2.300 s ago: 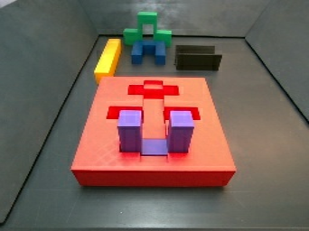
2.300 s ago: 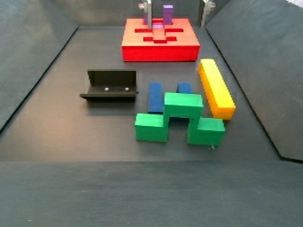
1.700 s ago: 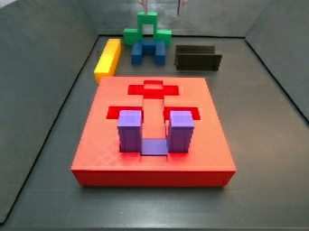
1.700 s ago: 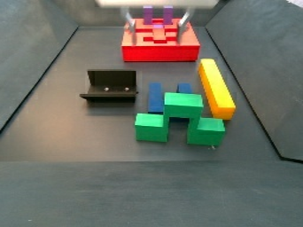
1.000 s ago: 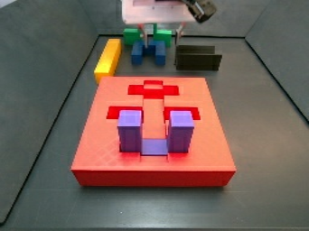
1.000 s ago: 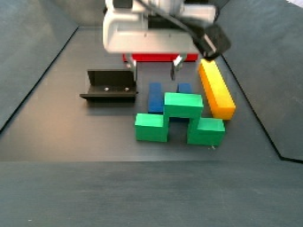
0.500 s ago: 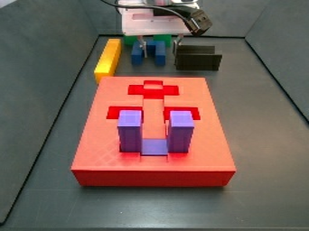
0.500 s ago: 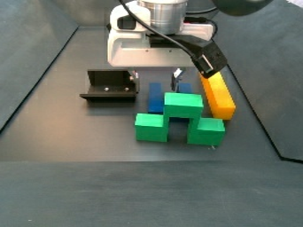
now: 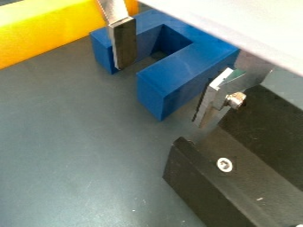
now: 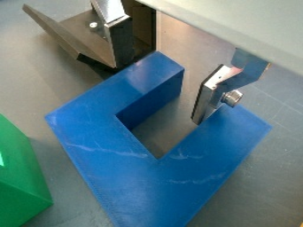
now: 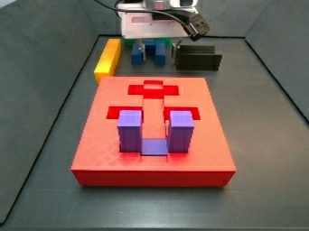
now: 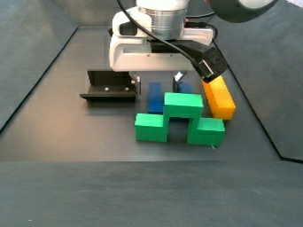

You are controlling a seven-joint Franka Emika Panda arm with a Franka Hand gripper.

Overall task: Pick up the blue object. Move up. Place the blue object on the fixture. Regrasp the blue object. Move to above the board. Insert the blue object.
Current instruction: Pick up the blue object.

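Nearest in a side view lies the board (image 11: 152, 177), with a purple U-shaped block (image 11: 129, 129) standing in its near recess; neither has moved over the last two seconds. What has changed is at the far end. The gripper (image 10: 166, 80), which was out of sight there two seconds ago, has come down over the cluster of pieces and has sunk a little lower in the last half second. Both wrist views show it wide open around one arm of the blue object (image 9: 178, 82), one finger (image 9: 119, 43) outside the U and the other in its opening, holding nothing; whether the pads already touch the plastic I cannot tell. The blue object lies flat on the floor at the far end, between the yellow bar (image 11: 108, 58) on its left and the fixture (image 11: 198, 60) on its right, with the green block (image 12: 180, 106) just beside it. I judge the approach is finished and the first step, picking up, now only needs the jaws to close. By count: one board, one purple block, one blue object, one green block, one yellow bar, one fixture, one gripper with two fingers.
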